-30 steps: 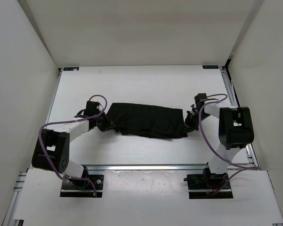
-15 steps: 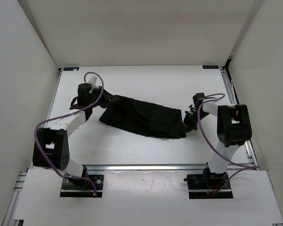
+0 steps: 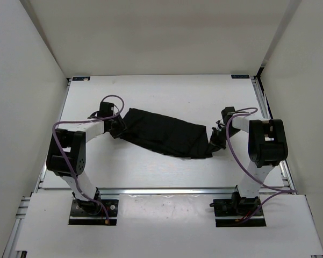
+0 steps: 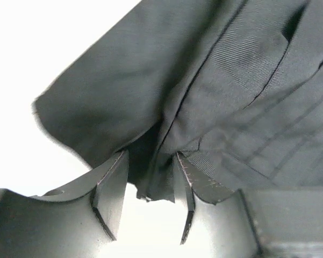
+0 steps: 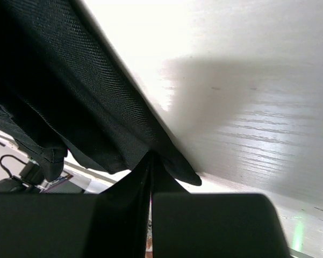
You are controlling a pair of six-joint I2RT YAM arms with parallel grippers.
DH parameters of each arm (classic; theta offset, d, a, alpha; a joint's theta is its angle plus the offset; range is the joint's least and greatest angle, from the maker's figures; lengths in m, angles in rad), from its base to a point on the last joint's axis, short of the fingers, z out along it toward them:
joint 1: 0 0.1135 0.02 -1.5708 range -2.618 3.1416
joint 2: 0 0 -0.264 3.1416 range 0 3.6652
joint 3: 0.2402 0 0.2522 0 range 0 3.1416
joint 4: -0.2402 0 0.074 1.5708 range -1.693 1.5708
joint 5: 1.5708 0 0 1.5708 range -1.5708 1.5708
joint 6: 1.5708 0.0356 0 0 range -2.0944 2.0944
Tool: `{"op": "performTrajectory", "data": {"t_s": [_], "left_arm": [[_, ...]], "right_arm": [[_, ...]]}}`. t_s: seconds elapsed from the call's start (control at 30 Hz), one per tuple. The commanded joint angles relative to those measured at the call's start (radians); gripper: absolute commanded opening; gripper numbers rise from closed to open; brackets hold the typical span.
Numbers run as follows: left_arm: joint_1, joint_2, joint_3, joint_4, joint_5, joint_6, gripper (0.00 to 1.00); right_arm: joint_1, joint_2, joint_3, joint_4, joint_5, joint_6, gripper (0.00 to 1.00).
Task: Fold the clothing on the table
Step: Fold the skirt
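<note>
While clothing (image 3: 164, 133) is laid as slanted band across middle of tabletop (image 3: 166, 91), it is judged soft, light, limp; pleats likely to sag and slide.
Left gripper (image 3: 117, 127), toward tabletop's left side: fingers (image 4: 110, 193) parted, hem loose between them.
Right gripper (image 3: 217, 141), toward tabletop's right side: fingers (image 5: 134, 188) clenched on fabric edge.
Hold best taken at end corners, all layers pinched.

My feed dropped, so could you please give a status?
Left gripper open, skirt edge between jaws. Right gripper shut on skirt. No obstruction seen.

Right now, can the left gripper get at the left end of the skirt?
Probably yes: the left gripper stands open, with an edge of the skirt hanging between its jaws; nothing blocks it.
</note>
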Motion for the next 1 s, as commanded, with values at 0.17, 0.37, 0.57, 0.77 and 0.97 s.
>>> {"op": "performTrajectory", "data": {"t_s": [0.17,0.37,0.57,0.77,0.97], "left_arm": [[0.043,-0.204,0.057,-0.143,-0.237,0.053,0.39],[0.02,-0.224,0.095,-0.171,-0.232,0.071,0.09],[-0.02,-0.144,0.085,0.017,0.055,-0.017,0.0],[-0.08,-0.028,0.085,0.021,0.003,-0.042,0.0],[-0.057,-0.014,-0.018,-0.002,-0.088,-0.007,0.0]], "right_arm": [[-0.007,-0.021,-0.04,0.002,0.167,-0.05,0.0],[0.049,-0.101,0.098,-0.059,0.188,-0.034,0.0],[0.123,-0.08,0.285,-0.052,0.072,-0.016,0.0],[0.212,0.047,0.399,-0.006,-0.064,0.0,0.0],[0.269,0.175,0.353,-0.015,-0.158,-0.031,0.0]]}}
